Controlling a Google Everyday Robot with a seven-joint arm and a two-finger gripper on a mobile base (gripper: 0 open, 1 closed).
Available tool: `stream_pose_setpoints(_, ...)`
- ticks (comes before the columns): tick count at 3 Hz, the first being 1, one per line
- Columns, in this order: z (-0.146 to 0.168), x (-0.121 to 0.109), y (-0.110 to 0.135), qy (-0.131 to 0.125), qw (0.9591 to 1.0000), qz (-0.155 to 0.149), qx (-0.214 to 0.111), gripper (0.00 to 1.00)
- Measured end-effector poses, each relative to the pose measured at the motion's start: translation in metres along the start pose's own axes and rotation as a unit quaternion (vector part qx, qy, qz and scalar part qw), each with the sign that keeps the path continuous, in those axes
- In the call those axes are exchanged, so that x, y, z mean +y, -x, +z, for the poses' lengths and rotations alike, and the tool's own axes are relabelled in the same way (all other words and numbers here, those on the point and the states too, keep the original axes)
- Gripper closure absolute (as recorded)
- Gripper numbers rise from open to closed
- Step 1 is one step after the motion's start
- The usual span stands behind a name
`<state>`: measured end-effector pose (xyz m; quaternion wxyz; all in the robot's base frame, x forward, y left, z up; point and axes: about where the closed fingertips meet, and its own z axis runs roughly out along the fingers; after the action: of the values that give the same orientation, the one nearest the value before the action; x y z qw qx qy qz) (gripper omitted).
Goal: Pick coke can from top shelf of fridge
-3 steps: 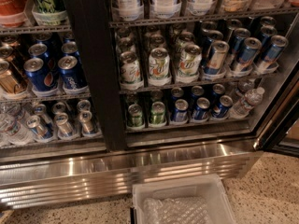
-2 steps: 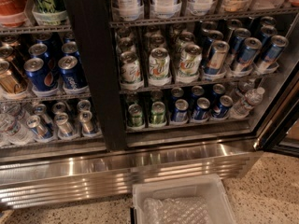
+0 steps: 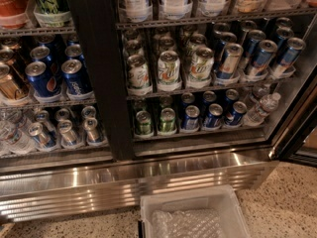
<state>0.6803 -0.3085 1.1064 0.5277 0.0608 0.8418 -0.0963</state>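
Pick not begun: red can, likely the Coke, sits on top shelf, upper left of fridge; gripper out of frame, grip state cannot be told.

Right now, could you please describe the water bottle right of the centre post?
No end effector in view. Go right of the black-framed cooler's wide centre post to the lowest wire rack. At its right end leans the clear plastic water bottle, see-through beside blue cans.
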Motion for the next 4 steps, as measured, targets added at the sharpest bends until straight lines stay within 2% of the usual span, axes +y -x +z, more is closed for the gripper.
stream_pose_setpoints(1,-0.036,-0.008,0.009,-0.004,0.9999,-0.011,0.002,1.00)
stream_pose_setpoints(2,-0.038,-0.016,0.002,-0.005,0.9999,-0.006,0.013,1.00)
stream_pose_setpoints(3,-0.038,-0.016,0.002,-0.005,0.9999,-0.006,0.013,1.00)
stream_pose_setpoints(4,-0.053,-0.024,-0.002,-0.012,0.9999,-0.009,0.006,1.00)
